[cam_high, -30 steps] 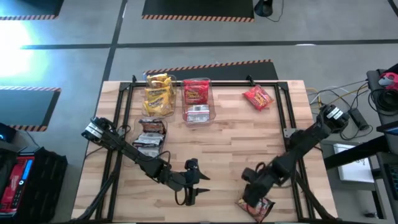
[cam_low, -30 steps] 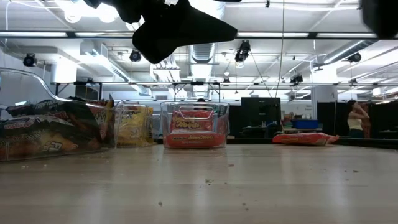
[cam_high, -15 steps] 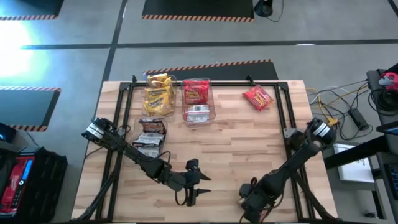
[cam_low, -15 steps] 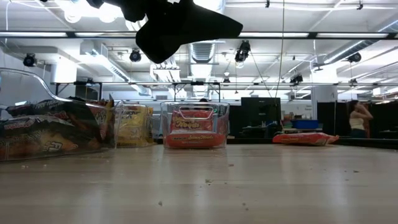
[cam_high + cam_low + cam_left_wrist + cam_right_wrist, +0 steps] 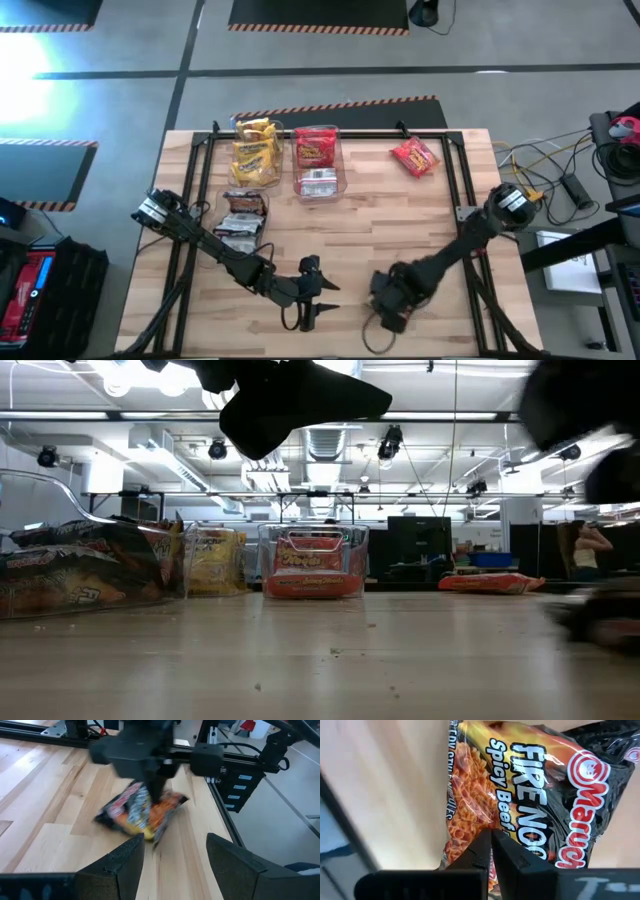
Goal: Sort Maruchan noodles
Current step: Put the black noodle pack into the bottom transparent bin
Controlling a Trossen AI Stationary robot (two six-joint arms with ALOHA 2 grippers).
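A dark Maruchan packet [image 5: 142,812] printed with flames sits under my right gripper [image 5: 388,303], which is shut on it near the table's front edge, right of centre. It fills the right wrist view as the same packet [image 5: 530,785]. My left gripper [image 5: 172,865] stands open just left of it, pointing at it with nothing between its fingers. At the back left, yellow packets [image 5: 255,150], red packets [image 5: 317,160] and dark packets [image 5: 240,213] lie in clear bins. One red packet [image 5: 415,157] lies flat on the table at the far right. My right gripper comes from above, fingers pointing steeply down, and meets the packet's printed face near its middle [image 5: 507,827]. The shut fingertips [image 5: 485,845] hide how much wrapper is between them. The packet sits tilted below the fingers; I cannot tell whether it is clear of the table.
A black frame rail [image 5: 468,190] runs along the table's right side, with another on the left. Bare wood [image 5: 380,220] lies between the bins and both grippers. In the low view a person [image 5: 585,555] stands far off in the room.
My right gripper has sunk and gone toward the table's left edge along the near side, rolling its wrist as it went. The dark packet, which lay by the near edge, has gone with it. The fingers have stayed shut.
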